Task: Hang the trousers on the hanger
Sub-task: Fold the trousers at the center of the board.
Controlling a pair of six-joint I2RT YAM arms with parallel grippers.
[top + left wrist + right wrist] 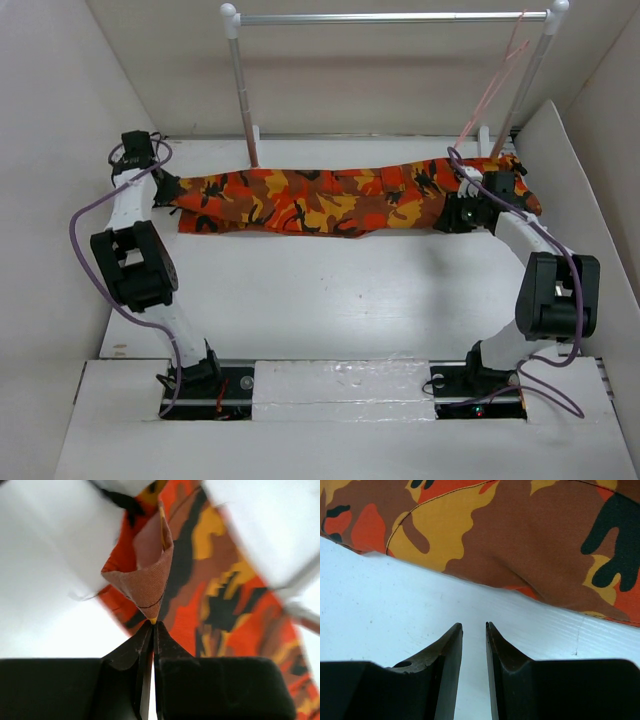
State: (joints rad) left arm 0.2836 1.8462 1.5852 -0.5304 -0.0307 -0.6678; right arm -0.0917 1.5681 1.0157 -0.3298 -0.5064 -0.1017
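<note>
The camouflage trousers (330, 200) lie stretched left to right across the far part of the table. My left gripper (165, 190) is shut on the trousers' left end; in the left wrist view its tips (153, 624) pinch a folded corner of cloth (145, 582). My right gripper (452, 215) sits at the trousers' right end; in the right wrist view it (474, 626) is open a little and empty, just short of the cloth edge (520, 550). The pale-pink hanger (495, 85) hangs from the right end of the silver bar.
A silver bar (395, 17) on two white-topped posts stands at the back. White walls close in the left, right and rear sides. A white strip (340, 385) runs between the arm bases at the near edge.
</note>
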